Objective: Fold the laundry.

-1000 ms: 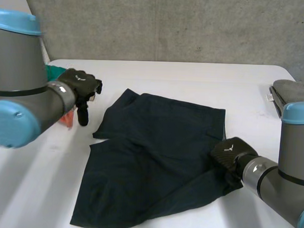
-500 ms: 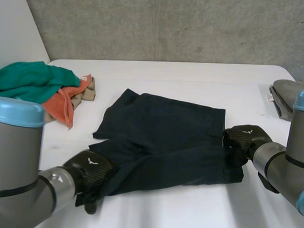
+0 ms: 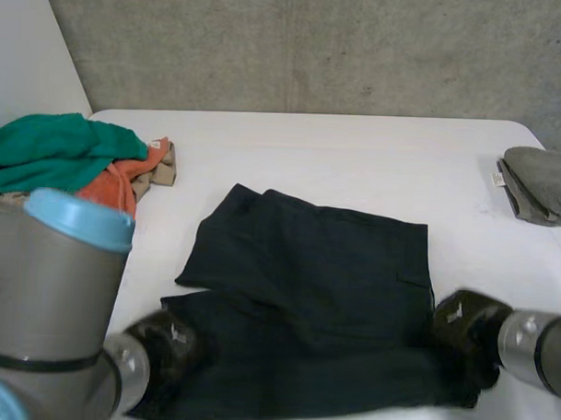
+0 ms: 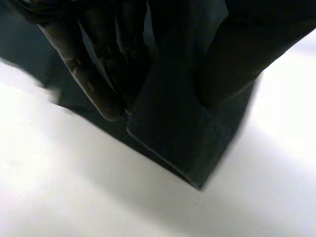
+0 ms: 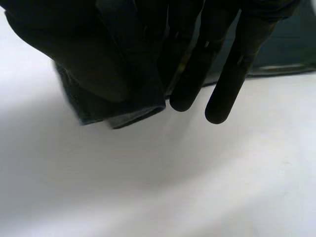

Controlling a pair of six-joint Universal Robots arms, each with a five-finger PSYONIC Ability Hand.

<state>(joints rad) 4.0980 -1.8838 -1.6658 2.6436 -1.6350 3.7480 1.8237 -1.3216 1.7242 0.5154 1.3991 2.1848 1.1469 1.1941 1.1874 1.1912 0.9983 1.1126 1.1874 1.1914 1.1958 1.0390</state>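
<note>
A dark navy garment (image 3: 315, 285) lies spread in the middle of the white table (image 3: 356, 157), its near part doubled over. My left hand (image 3: 170, 346) is at the garment's near left corner. In the left wrist view its fingers (image 4: 101, 79) and thumb pinch that corner of the cloth (image 4: 173, 143) just above the table. My right hand (image 3: 462, 329) is at the near right corner. In the right wrist view a fold of the cloth (image 5: 136, 98) is clamped between its thumb and fingers (image 5: 232, 69).
A heap of green (image 3: 52, 151), orange (image 3: 125, 188) and beige cloths lies at the far left of the table. A folded grey towel (image 3: 544, 182) sits at the right edge. A concrete wall stands behind the table.
My left arm has swung from beside the cloth heap down to the garment's near left corner and closed on it. My right hand has moved toward the near edge, the cloth with it.
</note>
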